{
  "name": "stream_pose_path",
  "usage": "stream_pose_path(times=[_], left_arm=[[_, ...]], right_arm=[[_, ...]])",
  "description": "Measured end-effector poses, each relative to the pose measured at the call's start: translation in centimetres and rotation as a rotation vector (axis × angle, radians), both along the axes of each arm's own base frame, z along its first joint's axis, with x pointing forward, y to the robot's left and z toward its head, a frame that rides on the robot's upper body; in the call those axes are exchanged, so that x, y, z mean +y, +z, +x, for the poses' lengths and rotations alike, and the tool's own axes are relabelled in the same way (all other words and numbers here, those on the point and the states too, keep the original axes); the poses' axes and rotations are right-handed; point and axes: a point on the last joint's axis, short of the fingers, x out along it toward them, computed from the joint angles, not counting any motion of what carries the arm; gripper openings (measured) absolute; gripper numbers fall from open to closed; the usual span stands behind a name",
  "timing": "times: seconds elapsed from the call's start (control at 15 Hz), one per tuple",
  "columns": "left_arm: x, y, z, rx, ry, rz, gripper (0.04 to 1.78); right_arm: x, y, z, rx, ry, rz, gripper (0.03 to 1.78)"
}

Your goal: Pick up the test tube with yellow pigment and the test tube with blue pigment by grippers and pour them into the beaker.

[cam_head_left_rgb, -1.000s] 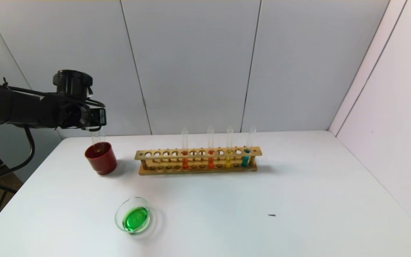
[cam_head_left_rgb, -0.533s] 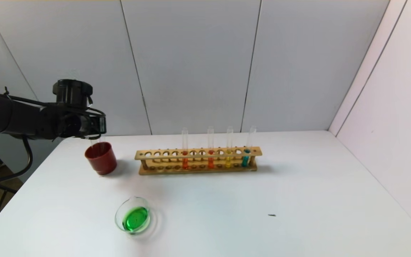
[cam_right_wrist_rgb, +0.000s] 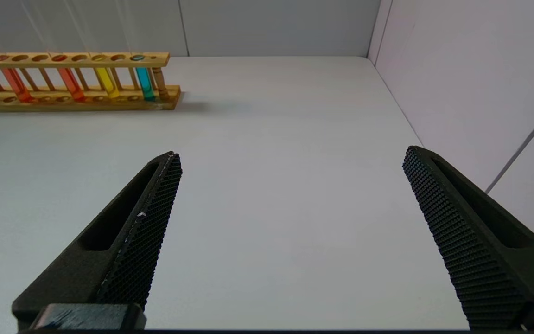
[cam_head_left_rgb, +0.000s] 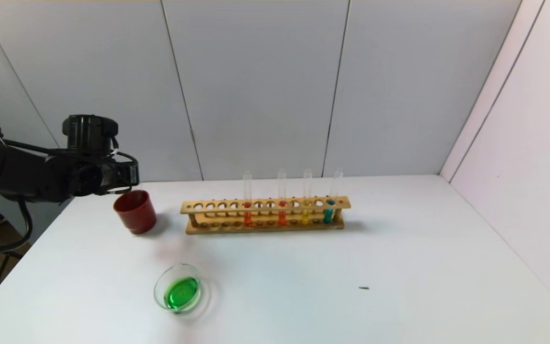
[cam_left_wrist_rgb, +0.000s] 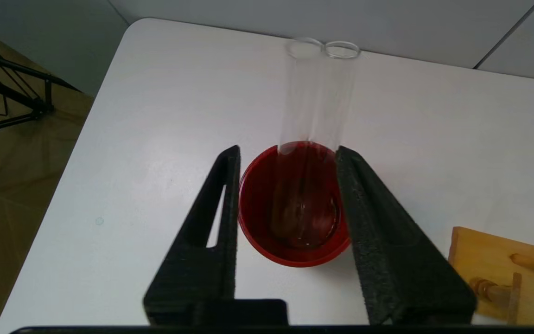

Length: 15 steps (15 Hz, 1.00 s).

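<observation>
Test tube with yellow pigment (cam_head_left_rgb: pixel 306 210), a long thin clear glass tube, and the like tube with teal-blue pigment (cam_head_left_rgb: pixel 328 210) both stand upright in the long wooden rack (cam_head_left_rgb: pixel 208 230) at the back of the white table (cam_head_left_rgb: pixel 399 267), side by side at its right end. Two orange-red tubes (cam_head_left_rgb: pixel 248 212) stand further left in the same rack. Low clear glass beaker (cam_head_left_rgb: pixel 156 286) sits near the front, well apart from the rack, with green liquid in it. Left gripper (cam_head_left_rgb: pixel 131 173) hovers just over the opaque dark-red cup (cam_head_left_rgb: pixel 135 212)

Left wrist view: jaws parted either side of empty clear glass tubes (cam_left_wrist_rgb: pixel 318 93) standing in the red cup. Looks let go, though I can't tell if one pad grazes the glass

Right wrist view: right gripper (cam_right_wrist_rgb: pixel 290 157) spread wide, empty, high over bare table, well clear of the rack

Step in hand, my read: dropping empties into the cup. Next: lift the left gripper straight up so it doesn't tip them
</observation>
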Motion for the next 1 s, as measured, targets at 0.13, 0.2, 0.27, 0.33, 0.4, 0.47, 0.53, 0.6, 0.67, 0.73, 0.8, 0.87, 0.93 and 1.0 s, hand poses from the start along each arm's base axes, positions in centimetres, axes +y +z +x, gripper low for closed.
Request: stream_pose_path(times=[0.13,0.2,0.27,0.33,0.4,0.47,0.53,0.6,0.67,0.73,0.8,0.87,0.93,1.0], left_arm=[[0.0,0.1,-0.3,-0.005,0.002,-0.001,1.15],[0.0,0.1,-0.6,-0.002,0.001,0.0,1.31],[0.0,0.2,-0.9,-0.001,0.0,0.002,1.45],[0.0,0.3,-1.1,0.0,-0.002,0.002,1.55],[0.0,0.5,-1.4,-0.001,-0.004,0.002,1.64],[0.0,0.7,-1.6,-0.005,-0.005,0.003,1.7],[0.0,0.8,-1.8,-0.009,-0.008,0.004,1.74],[0.0,1.0,-1.9,-0.013,-0.011,0.008,1.75],[0.0,1.3,-1.9,-0.021,-0.013,0.013,1.75],[-0.1,1.7,-2.0,-0.027,-0.02,0.018,1.75],[-0.3,2.1,-2.4,-0.033,-0.028,0.024,1.75],[-0.4,2.6,-3.0,-0.04,-0.038,0.035,1.75],[-0.4,3.2,-3.7,-0.046,-0.05,0.05,1.75],[-0.4,3.8,-4.5,-0.054,-0.067,0.064,1.75]], right_arm=[[0.0,0.0,0.0,0.0,0.0,0.0,1.74],[0.0,0.0,0.0,0.0,0.0,0.0,1.74],[0.0,0.0,0.0,0.0,0.0,0.0,1.74],[0.0,0.0,0.0,0.0,0.0,0.0,1.74],[0.0,0.0,0.0,0.0,0.0,0.0,1.74],[0.0,0.0,0.0,0.0,0.0,0.0,1.74],[0.0,0.0,0.0,0.0,0.0,0.0,1.74],[0.0,0.0,0.0,0.0,0.0,0.0,1.74],[0.0,0.0,0.0,0.0,0.0,0.0,1.74],[0.0,0.0,0.0,0.0,0.0,0.0,1.74],[0.0,0.0,0.0,0.0,0.0,0.0,1.74],[0.0,0.0,0.0,0.0,0.0,0.0,1.74],[0.0,0.0,0.0,0.0,0.0,0.0,1.74],[0.0,0.0,0.0,0.0,0.0,0.0,1.74]])
